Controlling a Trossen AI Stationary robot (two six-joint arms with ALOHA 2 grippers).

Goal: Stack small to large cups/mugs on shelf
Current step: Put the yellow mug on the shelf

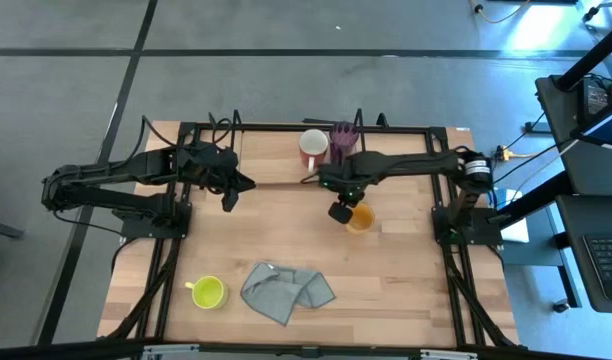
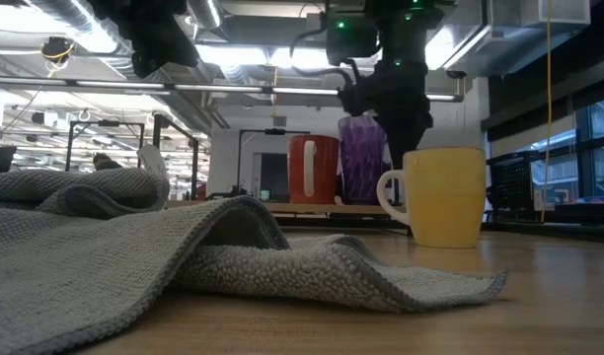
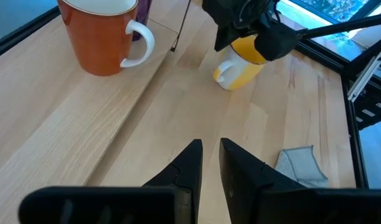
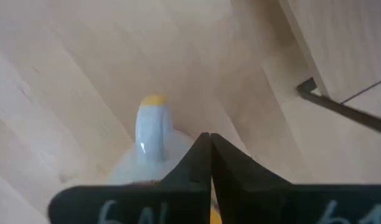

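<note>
Yellow mug (image 1: 361,217) on table | right pincer (image 1: 340,212) closed above | left pincer (image 1: 229,200) idle

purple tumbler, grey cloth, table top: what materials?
Purple tumbler: likely plastic, translucent with faceted walls that let light through.
Grey cloth: woven textile with a nubbly weave, lying in soft folds.
Table top: light wood, matte, with visible plank seams.

lab/workshop | exposed ceiling ducts (image 2: 75,20) | computer desk (image 1: 596,215) beside robot table (image 1: 406,290)
</note>
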